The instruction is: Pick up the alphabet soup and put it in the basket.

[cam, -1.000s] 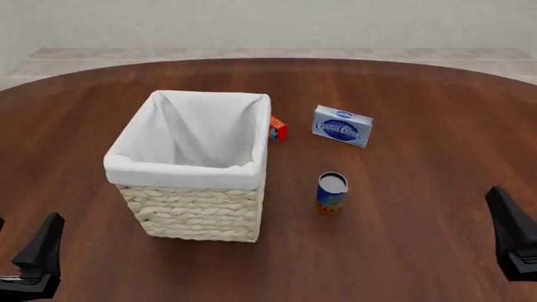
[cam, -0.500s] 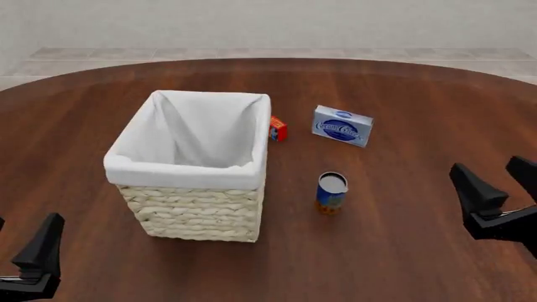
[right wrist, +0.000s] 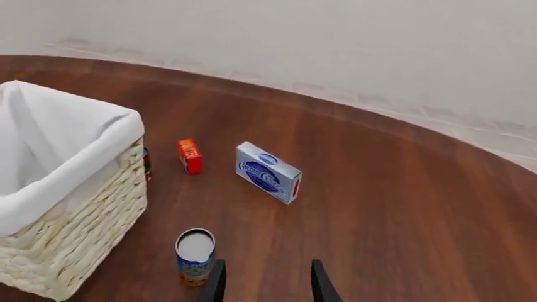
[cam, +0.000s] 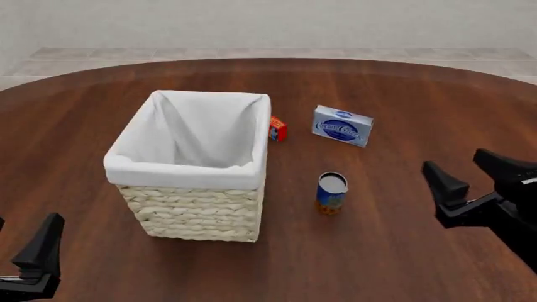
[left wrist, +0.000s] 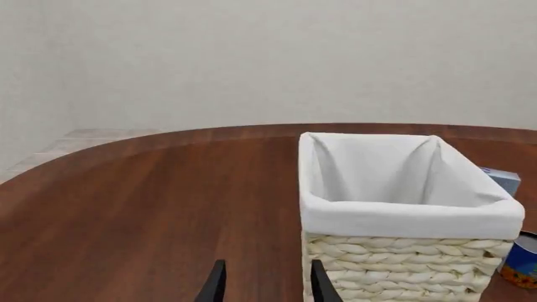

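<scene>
— Since a second ago, what has changed?
— Only the right tool (cam: 466, 179) has moved: it has come in from the right edge toward the middle of the table (cam: 403, 94). Everything else sits as before.

— What does the left wrist view show?
— The basket (left wrist: 403, 217), pale wicker with a white cloth folded over its rim, stands close ahead. A sliver of the alphabet soup (left wrist: 522, 264) shows past its far side, with a corner of the cream cheese box (left wrist: 503, 179) beyond. The left tool (left wrist: 265, 284) shows two dark fingertips with a gap between them, holding nothing.

— And the front view?
— The basket (cam: 197, 211) stands left of centre. The alphabet soup (cam: 331, 193) is upright on the table, just to the right of the basket and apart from it. Behind the can lies the blue-and-white cream cheese box (cam: 343, 126); a small red-orange box (cam: 278, 129) sits right by the basket's far right corner. The right tool hovers to the right of the can, well apart from it, fingers spread wide and empty. The left tool (cam: 38, 255) is at the bottom left corner.

— The right wrist view?
— The can (right wrist: 195, 257) stands just ahead of the right tool (right wrist: 265, 284), beside the basket (right wrist: 75, 239). Both boxes lie further off.
</scene>
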`<act>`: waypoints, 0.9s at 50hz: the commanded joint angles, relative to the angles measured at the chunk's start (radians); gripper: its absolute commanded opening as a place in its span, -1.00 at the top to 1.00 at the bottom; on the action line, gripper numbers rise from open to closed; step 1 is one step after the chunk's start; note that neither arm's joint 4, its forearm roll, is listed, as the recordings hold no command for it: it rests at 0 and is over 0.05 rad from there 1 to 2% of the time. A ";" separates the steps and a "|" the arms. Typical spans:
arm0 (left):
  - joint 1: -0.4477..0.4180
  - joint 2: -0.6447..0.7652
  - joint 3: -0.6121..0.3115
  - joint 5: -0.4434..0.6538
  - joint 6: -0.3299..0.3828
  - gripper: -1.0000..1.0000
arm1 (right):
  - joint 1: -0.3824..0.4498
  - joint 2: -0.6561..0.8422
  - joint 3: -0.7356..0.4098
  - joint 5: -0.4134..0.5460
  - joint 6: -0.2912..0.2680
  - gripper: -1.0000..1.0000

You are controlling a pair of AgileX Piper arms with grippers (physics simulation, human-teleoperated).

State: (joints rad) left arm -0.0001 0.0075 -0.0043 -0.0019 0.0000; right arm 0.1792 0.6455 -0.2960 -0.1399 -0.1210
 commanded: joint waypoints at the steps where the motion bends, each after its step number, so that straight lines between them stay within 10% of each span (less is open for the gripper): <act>1: 0.000 0.000 0.000 0.000 0.000 -1.00 | 0.035 0.063 -0.010 -0.043 -0.052 -1.00; 45: 0.000 0.000 0.000 0.000 0.000 -1.00 | 0.156 0.292 -0.051 -0.186 -0.057 -1.00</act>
State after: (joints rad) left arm -0.0001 0.0075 -0.0043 -0.0019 -0.0001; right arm 0.3023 0.9020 -0.3420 -0.3078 -0.1784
